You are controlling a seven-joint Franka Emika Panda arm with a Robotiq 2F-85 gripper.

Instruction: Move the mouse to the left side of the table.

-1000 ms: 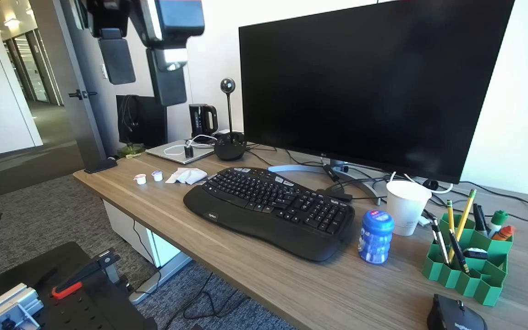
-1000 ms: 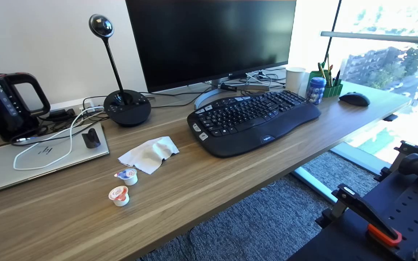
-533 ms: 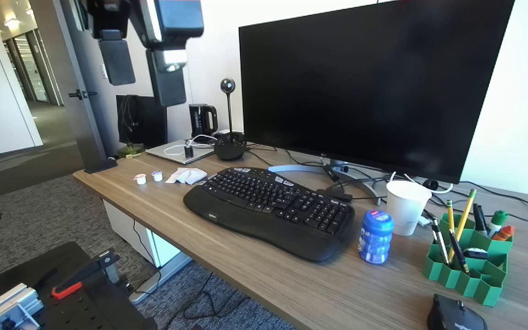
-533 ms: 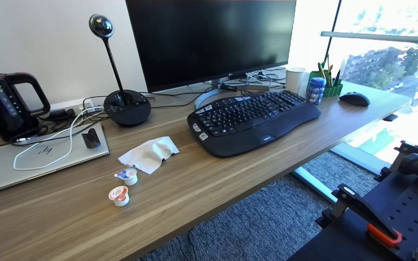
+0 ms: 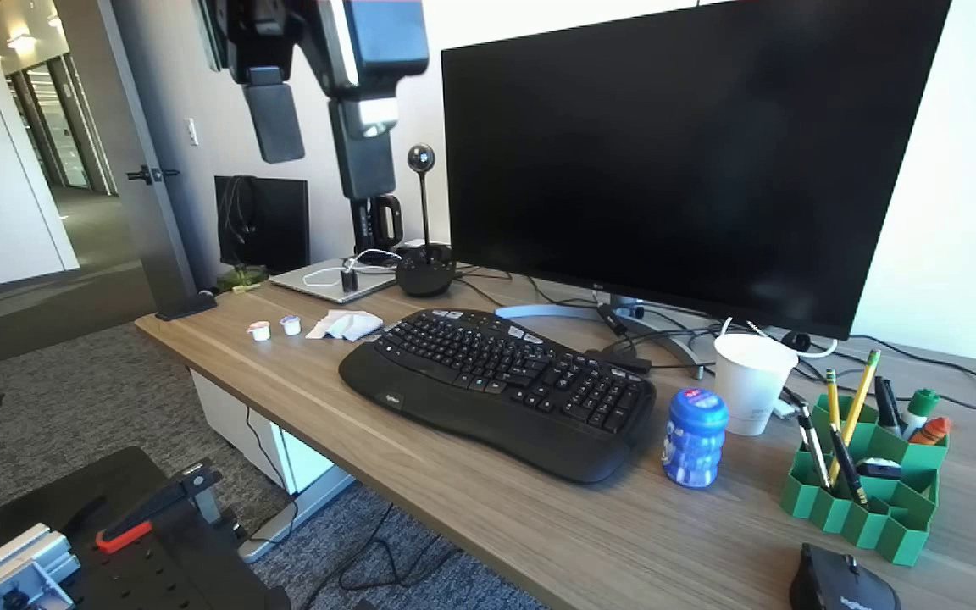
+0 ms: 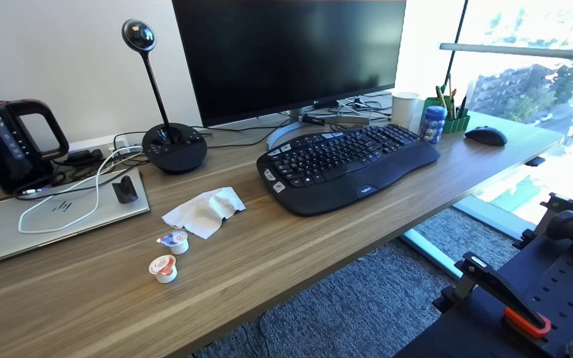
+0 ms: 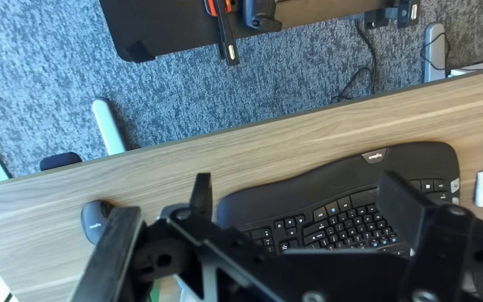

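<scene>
Two pencils [image 5: 859,400] stand in the green holder [image 5: 861,527] near the mouse [image 5: 844,583].

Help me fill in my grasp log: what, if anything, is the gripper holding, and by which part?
Nothing: the gripper is open, and the mouse lies on the table.

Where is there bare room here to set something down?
Bare patches on the table: between the creamer cups, white cloth, keyboard and front edge; a strip along the keyboard's front; and past the mouse, toward the window.

Crowded: the cable-strewn area under the monitor, and the cluster of blue jar, paper cup and green organizer.
</scene>
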